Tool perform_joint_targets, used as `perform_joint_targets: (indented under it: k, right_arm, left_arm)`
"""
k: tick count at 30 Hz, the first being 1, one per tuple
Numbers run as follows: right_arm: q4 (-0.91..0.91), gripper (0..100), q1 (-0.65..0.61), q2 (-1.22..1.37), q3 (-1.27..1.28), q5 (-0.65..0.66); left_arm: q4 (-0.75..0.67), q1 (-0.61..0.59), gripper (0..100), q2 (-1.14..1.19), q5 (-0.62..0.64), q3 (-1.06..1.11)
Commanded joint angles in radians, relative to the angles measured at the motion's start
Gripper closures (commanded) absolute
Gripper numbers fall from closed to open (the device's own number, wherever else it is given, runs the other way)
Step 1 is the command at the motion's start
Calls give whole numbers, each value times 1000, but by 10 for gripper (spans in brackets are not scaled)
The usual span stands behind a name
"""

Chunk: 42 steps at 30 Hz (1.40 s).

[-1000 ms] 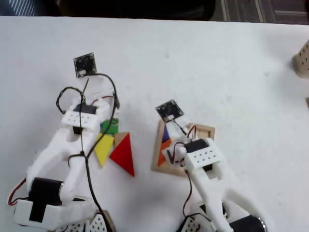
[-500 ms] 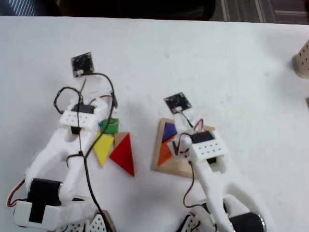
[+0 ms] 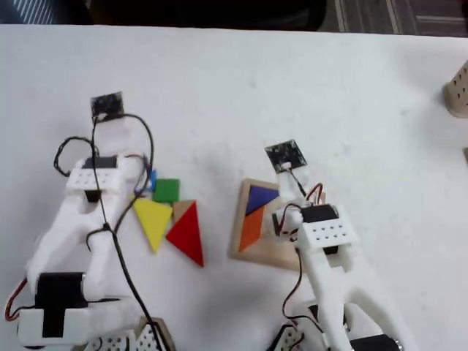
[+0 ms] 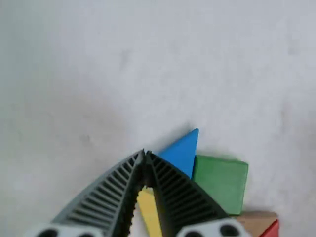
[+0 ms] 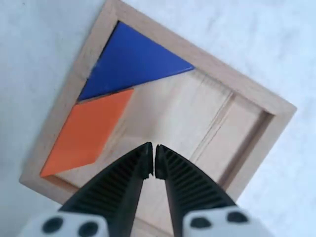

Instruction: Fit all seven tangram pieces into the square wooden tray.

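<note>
The square wooden tray (image 3: 241,245) lies right of centre and holds a dark blue triangle (image 3: 261,197) and an orange parallelogram (image 3: 251,229). My right gripper (image 5: 152,160) hangs shut and empty over the tray's bare floor (image 5: 197,123), beside the orange parallelogram (image 5: 89,131) and the dark blue triangle (image 5: 133,59). To the left of the tray lie a green square (image 3: 167,191), a yellow triangle (image 3: 153,221), a red triangle (image 3: 188,232), a light blue triangle (image 3: 151,179) and a wood-coloured piece (image 3: 183,210). My left gripper (image 4: 146,158) is shut and empty, with its tips beside the light blue triangle (image 4: 182,150) and over the yellow triangle (image 4: 148,212).
A perforated wooden block (image 3: 458,89) stands at the table's far right edge. Wide bare white table stretches behind both arms. The green square (image 4: 220,180) touches the light blue triangle.
My right arm drew back to the right, uncovering the blue and orange pieces in the tray. My left arm shifted left, uncovering the green square and the yellow triangle.
</note>
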Motion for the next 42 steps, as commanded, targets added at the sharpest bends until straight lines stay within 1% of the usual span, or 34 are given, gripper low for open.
perform_joint_targets:
  k: [1,4,5,7,9,11,14,17,23,27,29,31,33,38,42]
  right_arm:
    - [8,980,15,-24,-2,0]
    - [8,980,15,-24,-2,0]
    - [8,980,15,-24,-2,2]
    - [8,980,15,-24,0,2]
    - [8,980,15,-24,0,2]
    - [8,980,15,-24,0,2]
    - [8,980,15,-24,0,2]
    - [10,980,16,-24,0,2]
    - [13,980,16,-24,0,2]
    - [13,980,16,-24,0,2]
    - [13,980,18,-24,0,2]
    - [13,980,18,-25,0,2]
    - [13,980,18,-25,0,2]
    - [12,980,16,-25,0,2]
    - [12,980,16,-25,0,2]
  left_arm:
    - [5,-7,972,-54,-186,-49]
    - [5,-10,968,-47,-195,-52]
    - [5,-16,952,-48,-195,-55]
    - [11,-35,879,-54,-195,-57]
    - [5,-25,802,-45,-195,-51]
    - [9,-10,762,-45,-195,-49]
    - [12,16,758,-33,-195,-48]
    - [14,35,756,36,-195,-80]
    - [144,27,756,228,-253,-293]
    - [219,25,756,311,-334,-390]
    - [262,31,758,332,-393,-411]
    - [290,27,758,340,-419,-411]
    - [292,2,758,346,-407,-413]
    - [273,-68,758,349,-316,-416]
    - [273,-102,758,349,-299,-417]
